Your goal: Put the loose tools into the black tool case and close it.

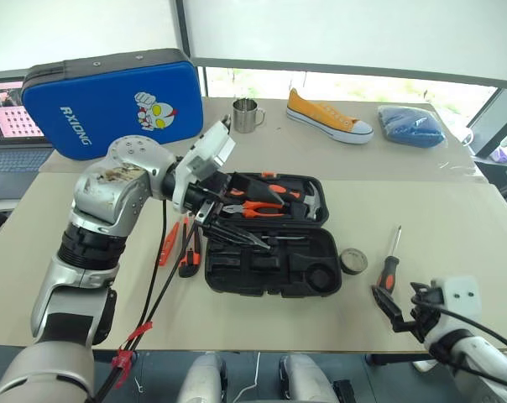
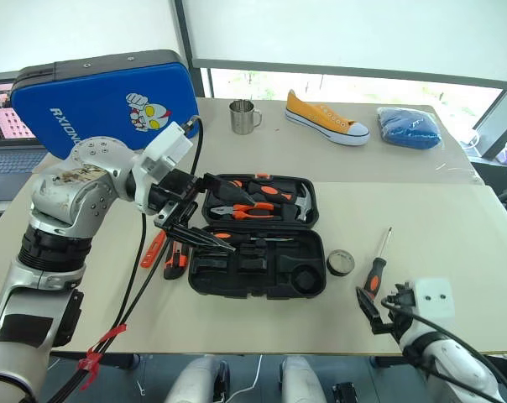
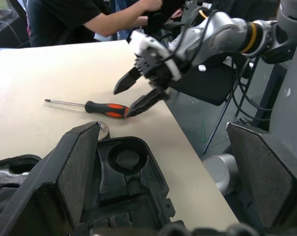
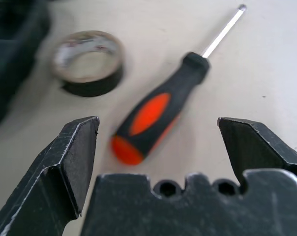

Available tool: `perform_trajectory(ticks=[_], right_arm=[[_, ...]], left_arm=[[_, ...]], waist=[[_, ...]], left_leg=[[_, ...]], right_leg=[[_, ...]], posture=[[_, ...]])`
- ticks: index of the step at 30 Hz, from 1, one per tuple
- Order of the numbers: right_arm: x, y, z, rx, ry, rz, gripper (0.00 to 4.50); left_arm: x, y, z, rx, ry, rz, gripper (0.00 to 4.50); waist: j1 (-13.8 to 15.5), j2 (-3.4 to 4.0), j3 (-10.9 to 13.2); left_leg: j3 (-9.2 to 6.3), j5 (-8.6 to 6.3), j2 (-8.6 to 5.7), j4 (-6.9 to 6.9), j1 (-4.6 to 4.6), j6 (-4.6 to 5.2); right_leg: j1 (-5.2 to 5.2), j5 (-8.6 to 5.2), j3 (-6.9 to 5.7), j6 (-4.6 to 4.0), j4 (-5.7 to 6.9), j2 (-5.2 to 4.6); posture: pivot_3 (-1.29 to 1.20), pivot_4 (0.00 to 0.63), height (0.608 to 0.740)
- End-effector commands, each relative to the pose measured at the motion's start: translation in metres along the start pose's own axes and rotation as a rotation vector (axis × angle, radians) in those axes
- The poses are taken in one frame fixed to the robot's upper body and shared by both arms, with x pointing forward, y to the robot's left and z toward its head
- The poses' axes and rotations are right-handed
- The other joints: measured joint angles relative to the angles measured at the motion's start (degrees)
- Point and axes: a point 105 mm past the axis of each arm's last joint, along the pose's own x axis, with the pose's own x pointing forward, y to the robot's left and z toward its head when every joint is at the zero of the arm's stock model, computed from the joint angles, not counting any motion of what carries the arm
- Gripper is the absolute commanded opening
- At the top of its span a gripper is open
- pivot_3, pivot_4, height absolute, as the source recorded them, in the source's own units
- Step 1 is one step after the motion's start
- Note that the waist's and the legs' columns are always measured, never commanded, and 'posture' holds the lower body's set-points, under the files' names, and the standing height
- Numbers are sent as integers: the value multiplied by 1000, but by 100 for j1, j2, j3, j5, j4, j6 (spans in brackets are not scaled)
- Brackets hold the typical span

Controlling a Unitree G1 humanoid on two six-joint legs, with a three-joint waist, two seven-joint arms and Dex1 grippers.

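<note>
1. The black tool case point(image 1: 270, 252) lies open at the middle of the tabletop point(image 1: 455, 218); its far half holds orange-handled pliers point(image 1: 255, 207) and a hammer point(image 1: 308, 199).
2. The near half holds a screwdriver point(image 2: 237, 238); its round recess point(image 1: 322, 276) is empty.
3. The tape roll point(image 1: 352, 261) and a second screwdriver point(image 1: 390, 263) lie right of the case, toward the near edge.
4. A slim orange tool point(image 1: 170, 241) and a utility knife point(image 1: 189, 260) lie left of the case.
5. The left gripper point(image 1: 237, 235) hangs over the case, jaws wide and empty.
6. The right gripper point(image 4: 158, 142), jaws wide, sits just before the second screwdriver's handle.

Black tool case point(image 1: 270, 277) lies open flat on the desk, recesses up. Tape roll point(image 1: 352, 261) flat just right of the case. Screwdriver point(image 1: 389, 267) with black-and-orange handle lies right of the roll, tip pointing away. Orange-black utility knife point(image 1: 189, 256) and slim orange tool point(image 1: 169, 242) lie left of the case.
</note>
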Motion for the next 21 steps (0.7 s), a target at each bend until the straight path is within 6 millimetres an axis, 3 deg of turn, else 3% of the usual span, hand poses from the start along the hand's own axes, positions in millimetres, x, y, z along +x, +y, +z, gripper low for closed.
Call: perform_trajectory(ticks=[1, 2, 3, 7, 12, 16, 19, 21], right_arm=[[7, -4, -4, 40, 3, -21, 4500], [10, -8, -6, 60, 4, -48, 4500], [12, -12, -8, 80, 4, -73, 3979], [14, -19, -11, 110, 5, -126, 2838], [9, -34, 0, 136, -59, -189, 1143], [5, -41, 35, 115, -205, -138, 1049], [3, -38, 83, 53, -336, 15, 1049], [4, -24, 108, -41, -358, 162, 1049]], left_arm=[[-2, -3, 10, 58, 22, 10, 4399], [-3, -3, 10, 59, 26, 15, 4399], [-3, -2, 10, 61, 30, 20, 4500], [-5, -1, 9, 66, 42, 36, 4500], [-7, 0, 8, 60, 50, 59, 4500], [-10, 1, 5, 52, 59, 81, 4500], [-16, 0, 0, 34, 78, 102, 4500], [-21, -1, -3, 18, 91, 123, 4500]], waist=[[-3, 0, 0], [-2, 0, 0], [-11, -1, 0], [-16, -2, -1], [-15, -1, -1], [-12, 5, 1], [-49, 14, 5], [-75, 25, 8]], left_leg=[[-1, 0, 1, -1, 0, 0], [-1, 0, 0, -4, 0, 0], [-1, 0, 0, -4, 0, 0], [-3, 0, 2, -1, 2, 0], [-3, 0, 1, -2, 3, 0], [-2, 0, -1, -2, 2, 0], [-1, 0, 0, -3, 2, 0], [3, 0, 0, -6, 5, 0]], right_leg=[[-1, -1, 0, -1, 0, 1], [-1, -1, 0, -1, 0, 0], [-1, -1, 0, -1, -1, 0], [4, 0, 0, 0, -1, 0], [3, 0, 1, 0, 0, 0], [1, 0, 3, 1, 0, -2], [-1, 0, 6, 1, 0, -1], [-3, 2, 16, 3, 1, -1]], posture=[[0, 150, 739], [0, 150, 739], [0, 150, 739], [0, 150, 739], [0, 150, 739], [0, 150, 739], [0, 150, 739], [0, 150, 739]])
